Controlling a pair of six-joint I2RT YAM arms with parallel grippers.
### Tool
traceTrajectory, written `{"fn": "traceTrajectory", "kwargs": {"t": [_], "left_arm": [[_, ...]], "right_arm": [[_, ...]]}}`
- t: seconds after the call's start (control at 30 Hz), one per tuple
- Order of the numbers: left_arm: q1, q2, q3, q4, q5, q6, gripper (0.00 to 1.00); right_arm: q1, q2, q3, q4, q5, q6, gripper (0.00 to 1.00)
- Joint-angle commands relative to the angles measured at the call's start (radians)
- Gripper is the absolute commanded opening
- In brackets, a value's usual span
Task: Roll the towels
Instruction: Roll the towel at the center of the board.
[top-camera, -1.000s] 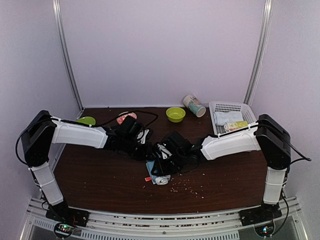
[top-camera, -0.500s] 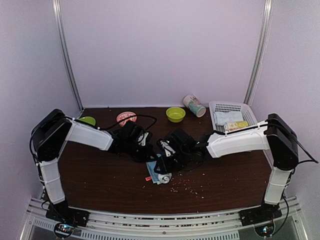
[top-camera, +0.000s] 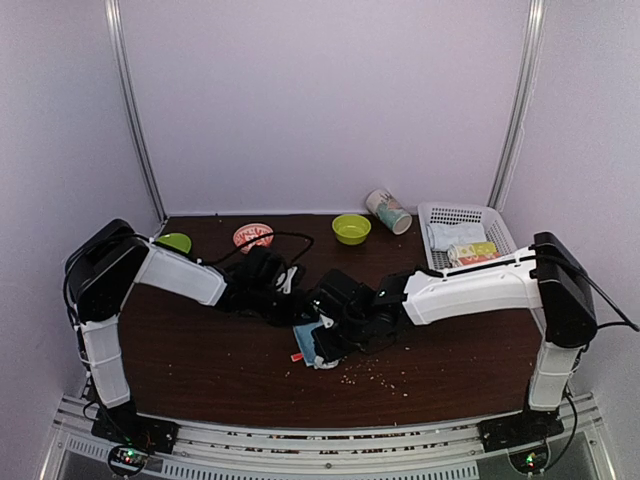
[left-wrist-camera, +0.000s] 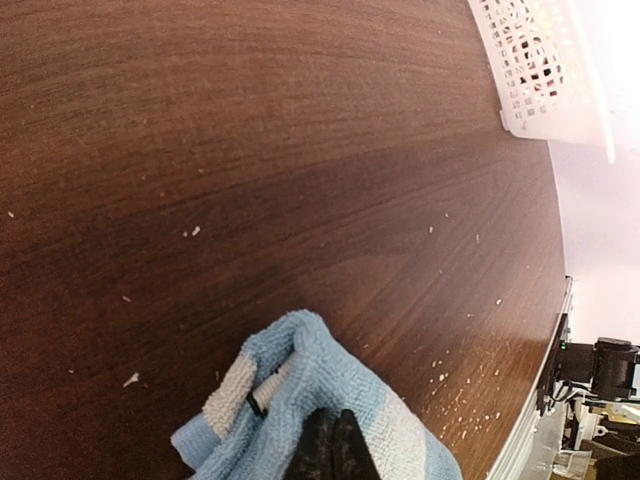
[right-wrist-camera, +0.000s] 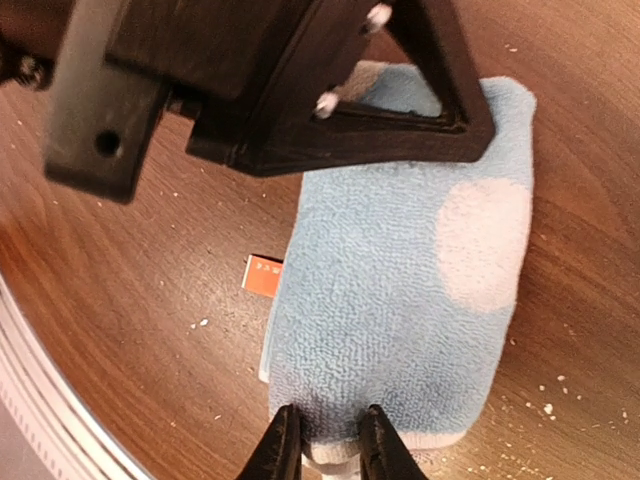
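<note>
The light blue towel (right-wrist-camera: 400, 290) with a pale dot lies folded on the brown table (top-camera: 200, 360), an orange tag (right-wrist-camera: 264, 275) at its side. It also shows in the top view (top-camera: 310, 342) and the left wrist view (left-wrist-camera: 330, 385). My right gripper (right-wrist-camera: 330, 445) is part open at its near edge. My left gripper (left-wrist-camera: 333, 442) is shut on the bunched far end of the same towel. An orange-red thing with white marks (top-camera: 253, 236) lies at the back left; I cannot tell if it is the orange towel.
A white basket (top-camera: 490, 222) at the back right holds a pale roll (top-camera: 450, 235) and a yellow-green roll (top-camera: 472, 250). A cup (top-camera: 388, 211) lies on its side beside a green bowl (top-camera: 351, 228). A green dish (top-camera: 173, 241) sits far left. Crumbs (top-camera: 375, 372) dot the table.
Both grippers have stayed on the blue towel. The right wrist has shifted a little to the right, and the left arm's shoulder and elbow have swung to the right.
</note>
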Motion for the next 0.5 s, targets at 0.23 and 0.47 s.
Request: {"fn": "traceTrajectory", "kwargs": {"t": [0.23, 0.47], "left_arm": [[0.008, 0.037, -0.115, -0.008, -0.034, -0.013, 0.0], [0.008, 0.048, -0.137, 0.02, -0.035, -0.007, 0.0]], "right_arm": [[0.072, 0.185, 0.109, -0.172, 0.129, -0.001, 0.25], [0.049, -0.005, 0.043, -0.115, 0.054, -0.005, 0.46]]}}
